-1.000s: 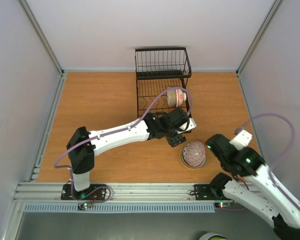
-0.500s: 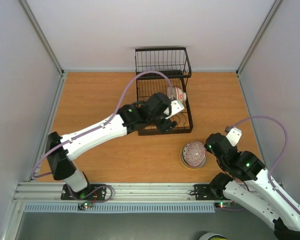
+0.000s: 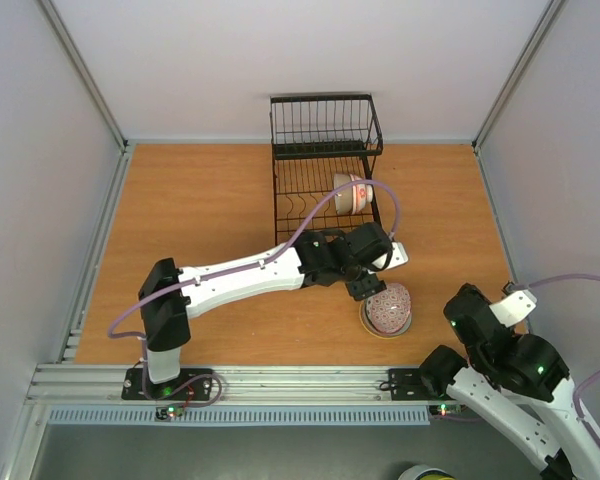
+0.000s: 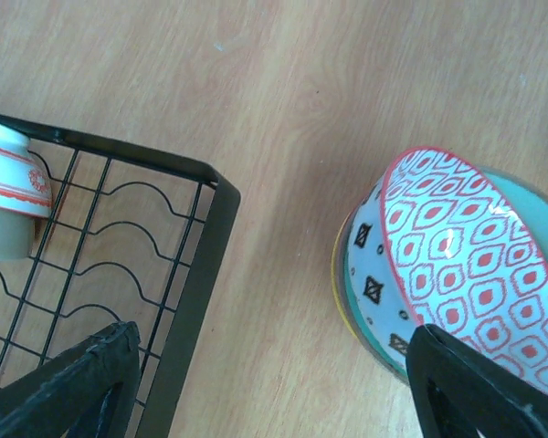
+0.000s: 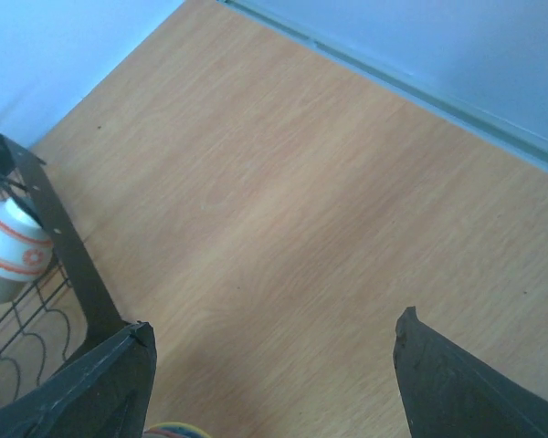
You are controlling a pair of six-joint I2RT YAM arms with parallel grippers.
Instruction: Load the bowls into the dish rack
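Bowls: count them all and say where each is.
4 at least. A red-striped bowl sits in the dish rack. Three are nested on the table beside it: a red-patterned bowl tilted on top, a teal bowl, a yellow-rimmed bowl lowest. More may be hidden.

Colours on the wood-grain surface (image 4: 292, 109)
Black dish rack (image 4: 195, 292); cream bowl (image 4: 9, 192) banded red; stacked bowls (image 4: 466, 265) red-patterned white, teal, yellow.
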